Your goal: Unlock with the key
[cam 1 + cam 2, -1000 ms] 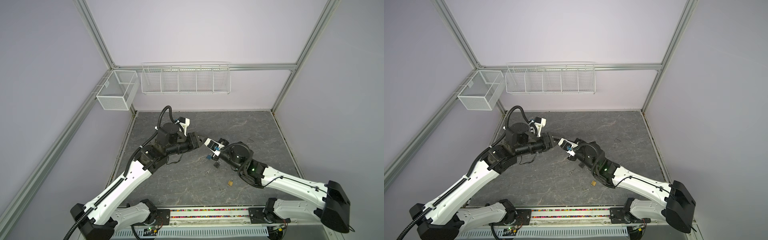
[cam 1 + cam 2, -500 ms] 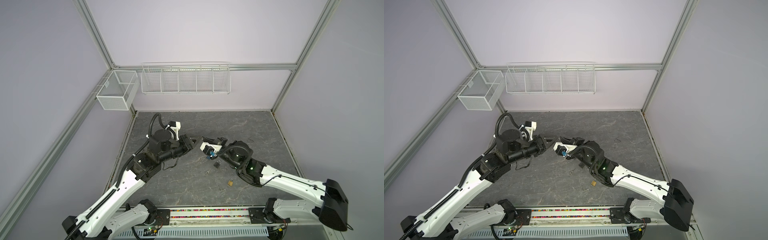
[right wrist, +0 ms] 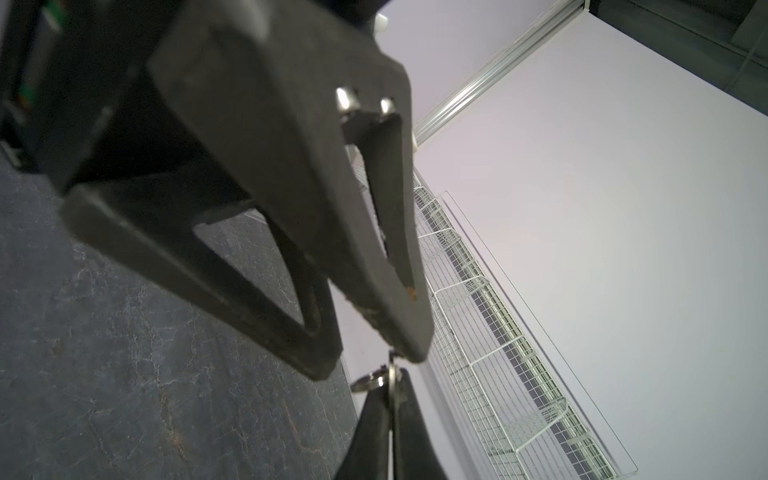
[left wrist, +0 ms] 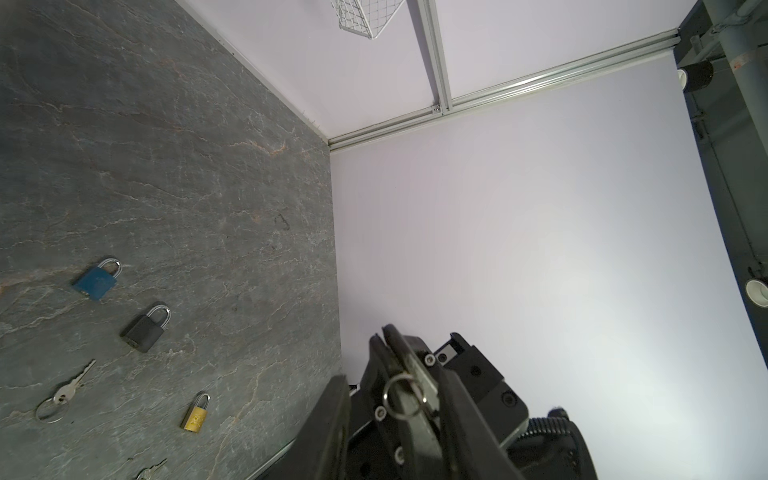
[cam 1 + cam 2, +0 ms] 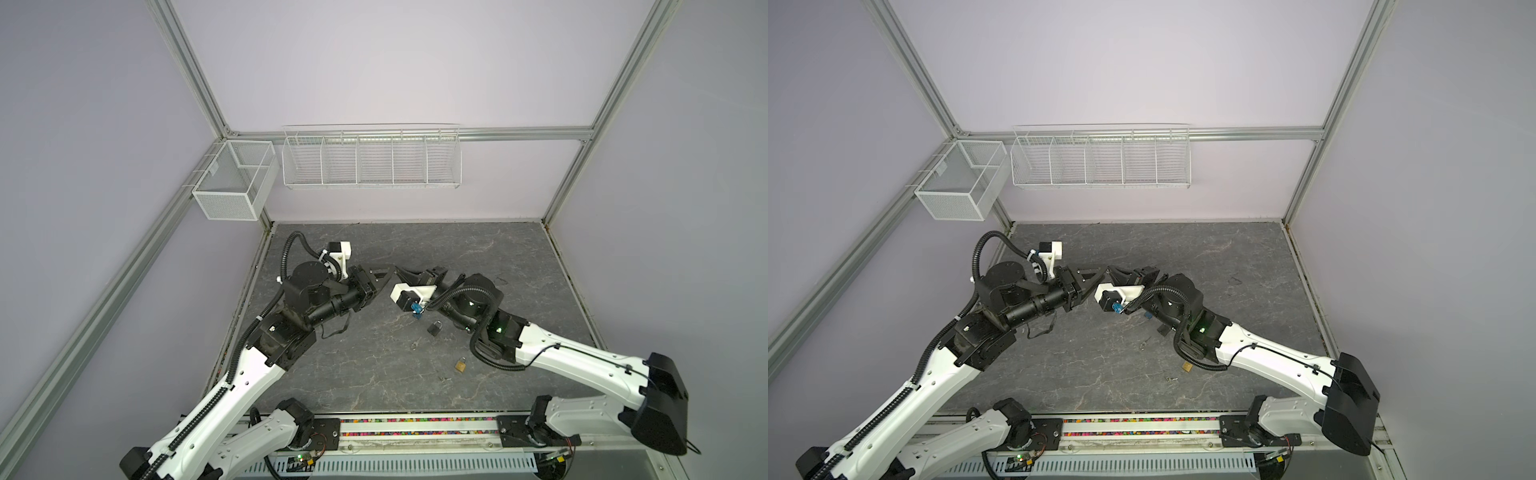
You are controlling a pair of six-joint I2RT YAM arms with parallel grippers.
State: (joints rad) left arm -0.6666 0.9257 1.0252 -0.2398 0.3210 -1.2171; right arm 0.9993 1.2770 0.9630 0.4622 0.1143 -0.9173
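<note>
A long white wire rack (image 5: 371, 160) hangs on the back wall (image 5: 374, 62); below the rack, the dark stone-patterned table (image 5: 478, 249); just beside it, a white mesh basket (image 5: 232, 187).

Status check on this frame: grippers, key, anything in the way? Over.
Mid-air: right gripper shut on key. Facing it, left gripper open, jaws either side of the key. On the table: blue padlock, black padlock, brass padlock, all untouched. Nothing blocking.
</note>
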